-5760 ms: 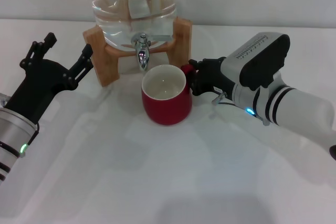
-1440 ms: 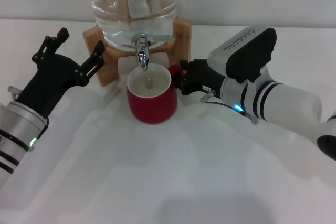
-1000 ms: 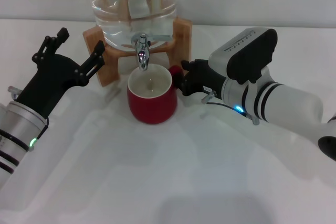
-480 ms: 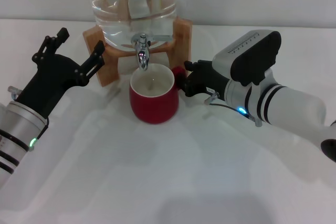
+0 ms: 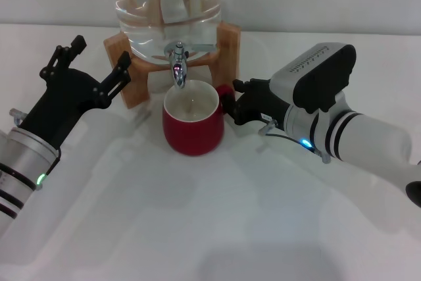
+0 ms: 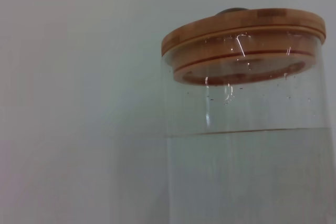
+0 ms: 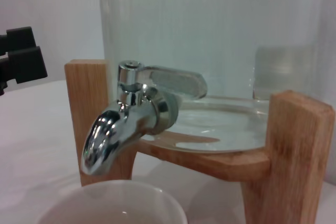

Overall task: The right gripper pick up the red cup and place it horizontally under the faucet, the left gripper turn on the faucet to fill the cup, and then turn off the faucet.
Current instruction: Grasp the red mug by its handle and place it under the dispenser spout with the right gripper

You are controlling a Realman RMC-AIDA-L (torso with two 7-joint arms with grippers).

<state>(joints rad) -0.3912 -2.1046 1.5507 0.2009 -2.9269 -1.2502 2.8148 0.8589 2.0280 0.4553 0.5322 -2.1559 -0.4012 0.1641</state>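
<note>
Red cup (image 5: pixel 193 123) upright under the faucet (image 5: pixel 177 65), right gripper (image 5: pixel 231 104) part open at its handle, left gripper (image 5: pixel 92 67) splayed open left of the jug's wooden stand (image 5: pixel 227 47), no legible writing

My tally from the remote desk:
I count one red cup (image 5: pixel 193 125), one faucet (image 5: pixel 177 65), one water jug (image 5: pixel 164 4) (wooden stand (image 5: pixel 227 51) underneath), two grippers.

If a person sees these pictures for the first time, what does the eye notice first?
The red cup stands upright below the chrome faucet of a clear water jug on a wooden stand. The right gripper is at the cup's handle; the left gripper hovers open beside the stand.
</note>
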